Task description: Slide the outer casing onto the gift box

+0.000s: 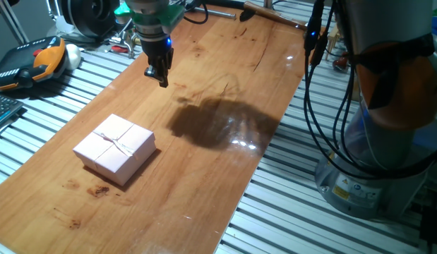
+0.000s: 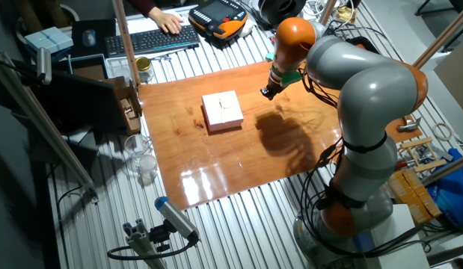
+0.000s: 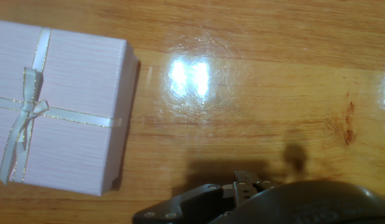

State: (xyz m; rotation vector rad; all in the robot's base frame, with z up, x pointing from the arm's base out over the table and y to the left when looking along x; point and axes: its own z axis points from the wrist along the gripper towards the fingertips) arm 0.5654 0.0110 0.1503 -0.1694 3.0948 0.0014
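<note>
Casing seated on box, arm standing clear

Outer casing (image 1: 115, 149) sits square on the wooden table (image 1: 225, 176), ribbon cross and small bow facing up. No separate tray shows anywhere in either fixed view; gift box presumably lies inside the casing, hidden, with only a slight edge visible at the casing's side in the hand view. Judged from that, the sliding step looks done or very nearly so; whether the casing is pushed fully home cannot be told.

Gripper (image 1: 162, 76) hangs above the table, well apart from the casing, on the side away from the bow's long tails. Fingers hold nothing and look drawn close together, though their tips are too small to tell for certain.
</note>
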